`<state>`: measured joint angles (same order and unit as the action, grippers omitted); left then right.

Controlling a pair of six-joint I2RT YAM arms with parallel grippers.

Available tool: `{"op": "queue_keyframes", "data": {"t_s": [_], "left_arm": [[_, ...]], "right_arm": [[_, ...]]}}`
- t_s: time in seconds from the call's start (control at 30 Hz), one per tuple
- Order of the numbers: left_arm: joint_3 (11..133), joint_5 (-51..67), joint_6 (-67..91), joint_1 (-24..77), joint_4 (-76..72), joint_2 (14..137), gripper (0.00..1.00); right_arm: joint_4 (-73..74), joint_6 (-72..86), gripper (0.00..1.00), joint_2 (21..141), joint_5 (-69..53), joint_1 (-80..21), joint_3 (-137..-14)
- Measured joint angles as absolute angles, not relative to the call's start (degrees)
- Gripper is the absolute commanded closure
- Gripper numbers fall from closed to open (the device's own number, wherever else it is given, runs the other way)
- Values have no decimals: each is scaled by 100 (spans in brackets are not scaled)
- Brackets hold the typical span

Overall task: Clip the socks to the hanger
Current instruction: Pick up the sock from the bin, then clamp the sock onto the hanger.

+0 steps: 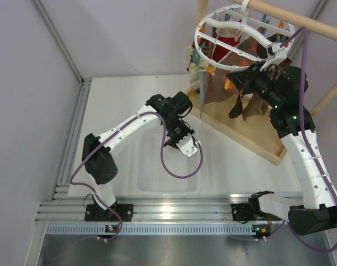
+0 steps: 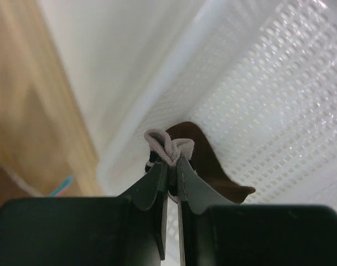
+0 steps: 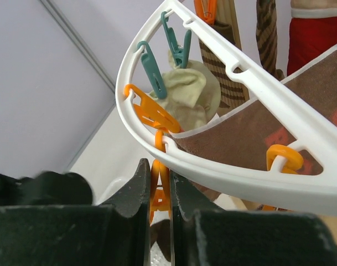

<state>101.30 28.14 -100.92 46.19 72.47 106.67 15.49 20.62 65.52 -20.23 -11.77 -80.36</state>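
Left gripper [image 2: 172,162]: jaws pinched together on the bunched, pale-edged cuff [image 2: 168,145] of a brown sock [image 2: 210,163]; the sock hangs above the white mesh tray [image 2: 279,94]. In the top view this spot is below and left of the hanger [image 3: 229,172], well apart from it.

Sock long axis: runs from the gripped cuff away beyond the fingertips, toe end trailing off to one side; cuff points up into the jaws.

Right gripper [image 3: 161,174]: jaws clamped on an orange peg [image 3: 160,191] dangling from the hanger's rim; this arm is the nearer to the hanger.

Judgement: the current move is a lift, carrying the cuff up and right to that peg; second sock not identified.
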Motion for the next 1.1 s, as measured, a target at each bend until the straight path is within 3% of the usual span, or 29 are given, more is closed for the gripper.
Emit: {"op": "queue_keyframes", "data": {"t_s": [0.2,0.43,0.6,0.8,1.1], "left_arm": [[10475,3640,-7686,4300,6300,9583,100],[9500,3892,-3691,3680,2792,8785,100],[8976,3586,-1833,3732,895,8823,100],[9336,3208,-602,3844,-307,9358,100],[9196,2906,-263,4283,-1288,9515,100]], "right_arm": [[1496,2167,100,6549,-2062,-1170,-8036],[1282,2403,100,6554,-2158,-1170,-8036],[1151,2598,100,6573,-2252,-1170,-8036],[1061,2744,100,6580,-2309,-1168,-8036],[888,2926,100,6580,-2370,-1155,-8029]]}}
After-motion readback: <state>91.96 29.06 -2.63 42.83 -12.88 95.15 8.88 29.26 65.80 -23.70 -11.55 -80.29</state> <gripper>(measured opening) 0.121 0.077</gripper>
